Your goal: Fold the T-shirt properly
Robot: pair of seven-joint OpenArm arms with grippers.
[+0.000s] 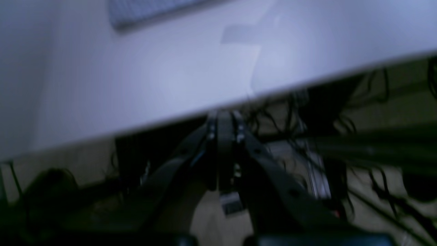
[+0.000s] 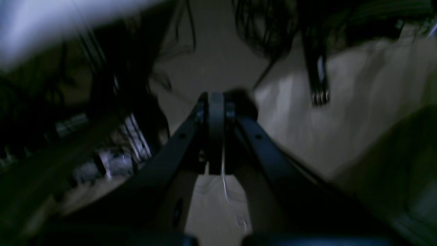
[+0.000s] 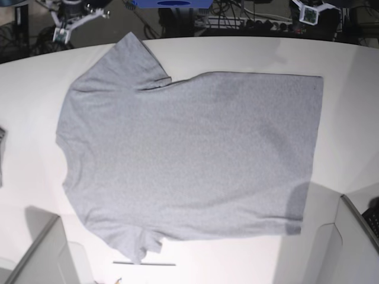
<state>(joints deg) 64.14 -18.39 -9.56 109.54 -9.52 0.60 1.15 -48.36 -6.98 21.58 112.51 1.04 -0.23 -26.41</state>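
Observation:
The heather-grey T-shirt [image 3: 189, 154] lies spread flat on the white table [image 3: 343, 65], plain side up, with the neck at the left and the hem at the right. Both sleeves are spread out, one toward the far edge and one toward the near edge. A blurred grey corner of the T-shirt [image 1: 146, 10] shows at the top of the left wrist view. My left gripper [image 1: 223, 114] is shut and empty, hanging off the table's edge [image 1: 239, 99] over cables and floor. My right gripper [image 2: 216, 95] is also shut and empty, above the floor, away from the shirt.
White arm parts show past the far edge at the left [image 3: 71, 21] and the right [image 3: 312, 12]. Pale box walls stand at the near left [image 3: 41, 248] and near right [image 3: 355, 225] corners. A striped cloth [image 3: 2, 142] peeks in at the left edge. Cables and a power strip [image 3: 237, 22] lie behind the table.

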